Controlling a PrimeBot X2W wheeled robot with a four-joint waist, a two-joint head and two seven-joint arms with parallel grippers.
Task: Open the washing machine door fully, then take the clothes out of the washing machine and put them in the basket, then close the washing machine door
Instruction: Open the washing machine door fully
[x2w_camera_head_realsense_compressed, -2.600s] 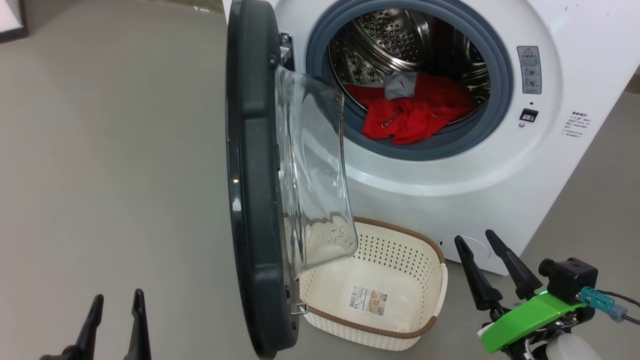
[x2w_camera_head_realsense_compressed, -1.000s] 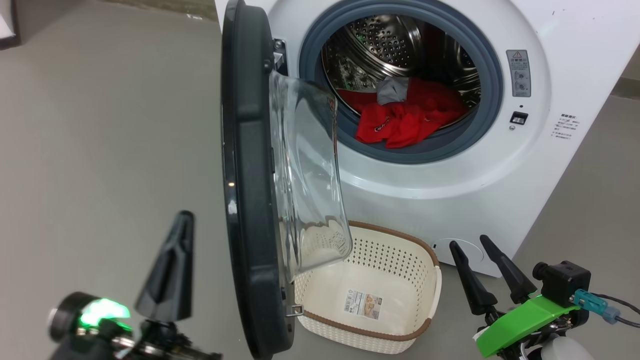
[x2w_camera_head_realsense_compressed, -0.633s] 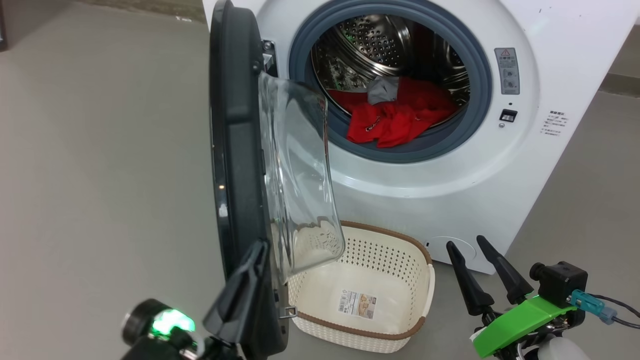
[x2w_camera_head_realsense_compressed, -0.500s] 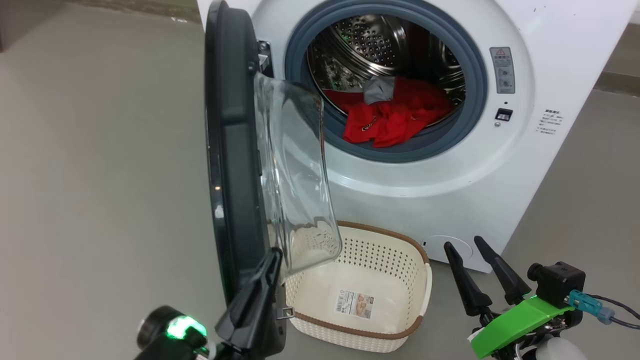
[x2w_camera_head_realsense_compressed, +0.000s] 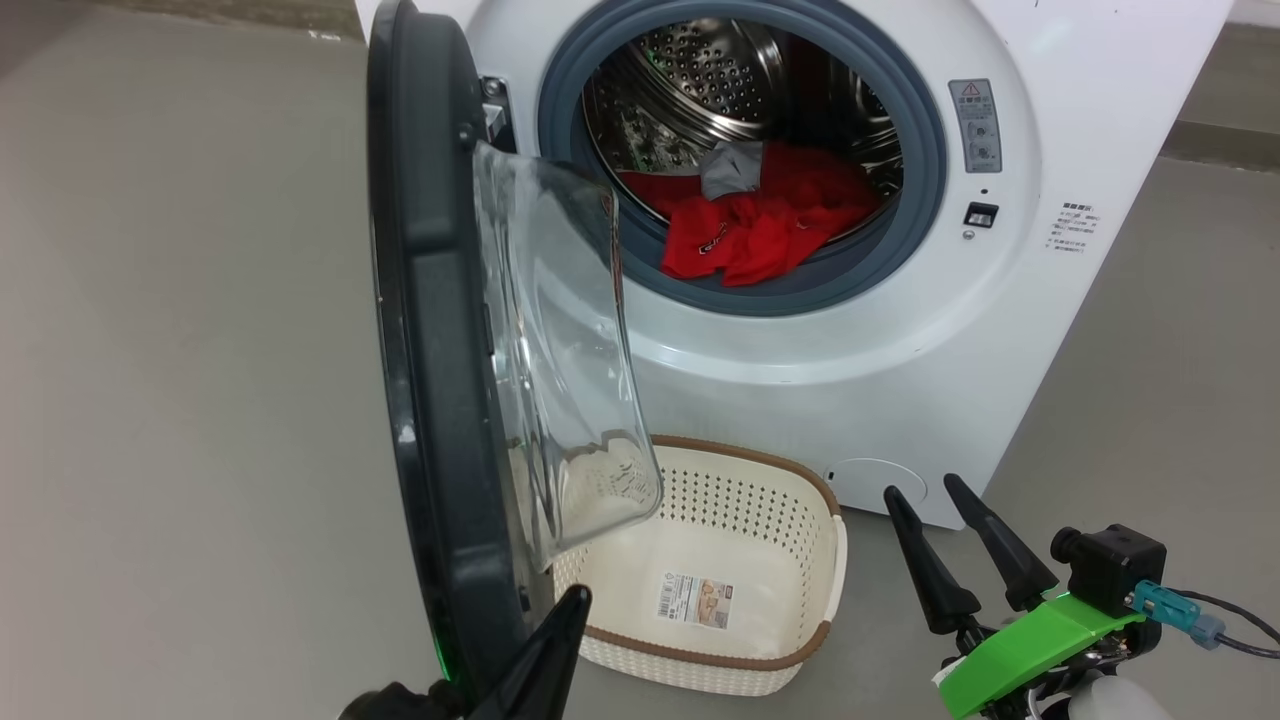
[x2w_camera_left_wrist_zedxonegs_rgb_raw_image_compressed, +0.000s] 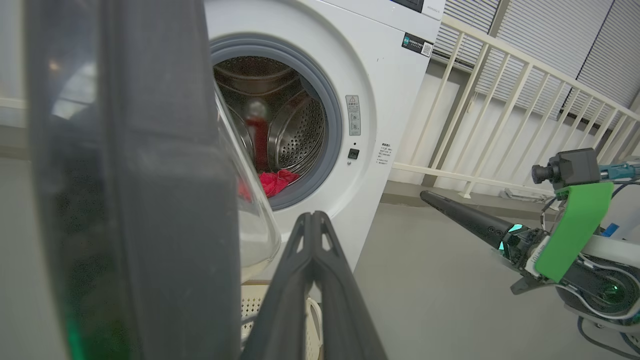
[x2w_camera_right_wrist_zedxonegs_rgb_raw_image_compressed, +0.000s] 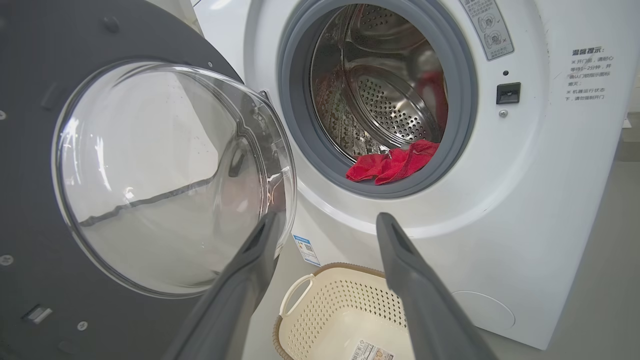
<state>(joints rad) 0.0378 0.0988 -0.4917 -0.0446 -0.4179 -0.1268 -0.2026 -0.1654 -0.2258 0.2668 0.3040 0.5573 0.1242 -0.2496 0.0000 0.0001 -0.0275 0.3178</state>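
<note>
Left tool (x2w_camera_head_realsense_compressed: 566, 618), clenched, moved from lower left to bottom rim of washing machine door (x2w_camera_head_realsense_compressed: 440, 300): stiff, hinged, push rim not glass; right tool (x2w_camera_head_realsense_compressed: 920, 487) still open.

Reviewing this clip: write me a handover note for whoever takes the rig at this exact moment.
Left pincer: shut, holding nothing, low beside the inner face of the washing machine door; contact unclear.
Right pincer: open, empty, low to the right of the basket.
Clothes: in the drum of the washing machine, red ones spilling onto the grey ring.
Basket: on the floor below the opening, partly under the door's glass, only a label sticker inside.
Done: door open, roughly square to the front.
To do: swing door wider if it goes, move clothes to basket, close door.
</note>
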